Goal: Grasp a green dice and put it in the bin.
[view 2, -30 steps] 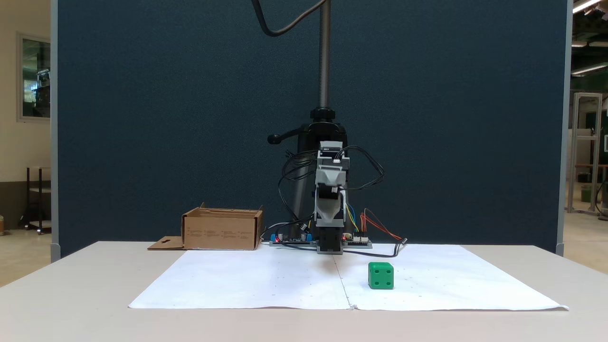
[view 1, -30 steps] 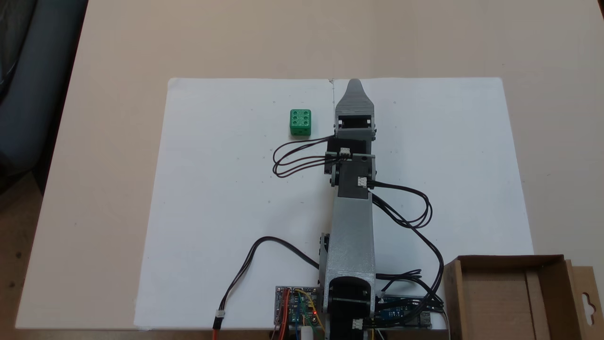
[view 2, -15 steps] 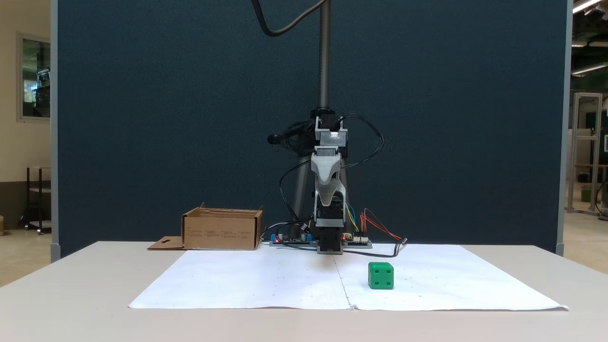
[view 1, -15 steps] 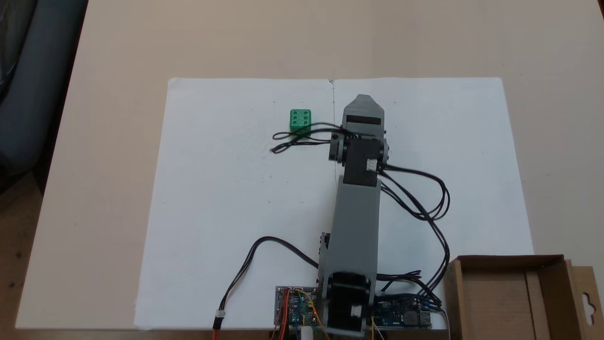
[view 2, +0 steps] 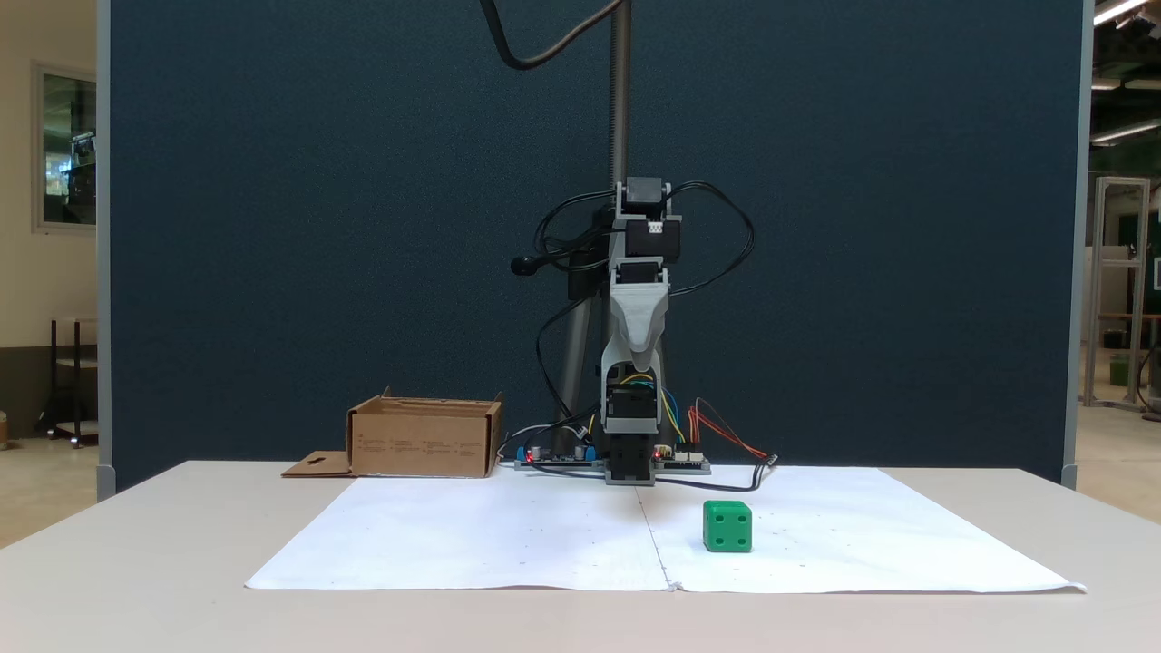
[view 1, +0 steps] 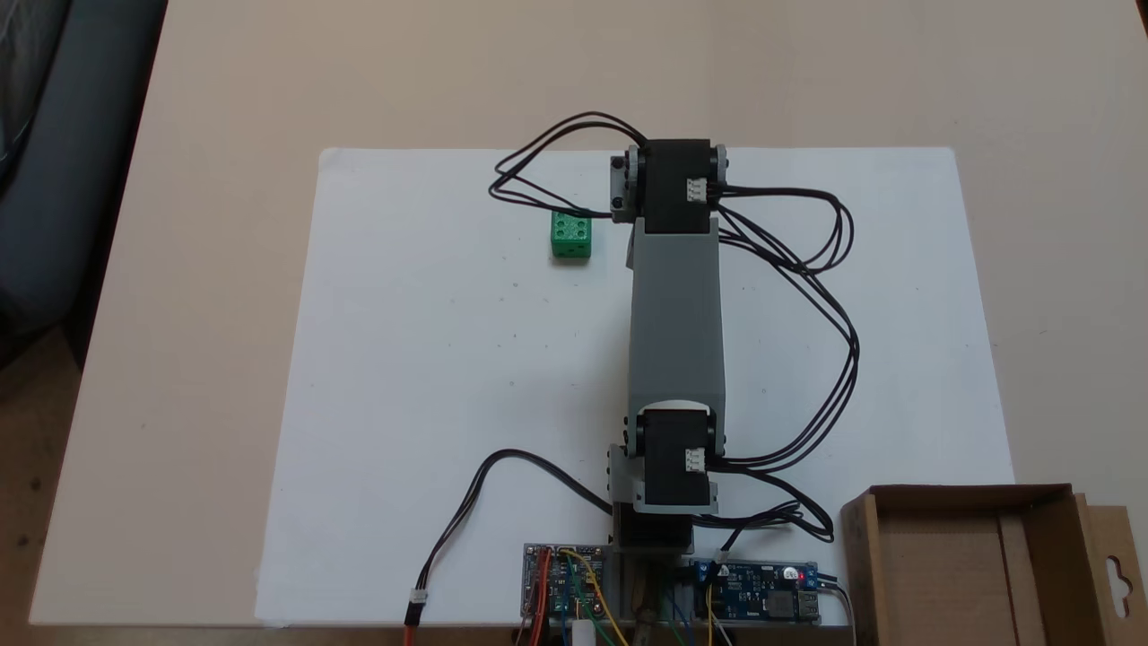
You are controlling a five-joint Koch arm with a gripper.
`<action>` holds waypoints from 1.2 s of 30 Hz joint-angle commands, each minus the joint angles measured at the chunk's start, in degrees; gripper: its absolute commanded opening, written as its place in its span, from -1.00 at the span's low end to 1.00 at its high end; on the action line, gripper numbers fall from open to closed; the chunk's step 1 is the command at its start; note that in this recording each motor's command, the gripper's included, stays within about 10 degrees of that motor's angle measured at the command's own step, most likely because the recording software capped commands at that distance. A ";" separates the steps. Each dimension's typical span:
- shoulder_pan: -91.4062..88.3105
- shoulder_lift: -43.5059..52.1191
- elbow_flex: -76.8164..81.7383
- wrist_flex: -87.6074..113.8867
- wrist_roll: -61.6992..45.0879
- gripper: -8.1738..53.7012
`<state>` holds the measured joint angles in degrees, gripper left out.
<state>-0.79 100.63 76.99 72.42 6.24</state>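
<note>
The green dice (view 1: 571,235) sits on the white paper, left of the arm in a fixed view from above and right of it in the front fixed view (view 2: 727,527). The bin (view 1: 951,574), a brown cardboard box, stands beside the arm's base, at the back left in the front view (view 2: 424,444). The gripper (view 2: 638,348) hangs pointing down from the raised wrist, high above the table and well apart from the dice. Only one grey pointed jaw shows, with nothing seen in it. From above, the forearm covers the gripper.
White paper (view 1: 430,359) covers the middle of the beige table (view 1: 224,135). Circuit boards (view 1: 565,588) and loose black cables (view 1: 825,296) lie around the arm's base. A camera pole (view 2: 620,109) and a dark blue screen stand behind.
The arm has lifted and stretched out over the paper, and the gripper has swung from pointing forward to hanging downward. The dice and the bin have not moved.
</note>
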 commanded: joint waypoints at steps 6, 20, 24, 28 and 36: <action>-5.27 0.18 -6.86 3.43 10.37 0.66; -12.22 -9.40 -10.11 0.09 17.67 0.66; -13.10 -10.99 -10.11 -0.70 19.07 0.66; -13.36 -13.89 -10.02 -0.88 20.39 0.66; -13.54 -14.59 -5.45 -5.45 20.48 0.71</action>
<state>-13.97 84.55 72.42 69.08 23.38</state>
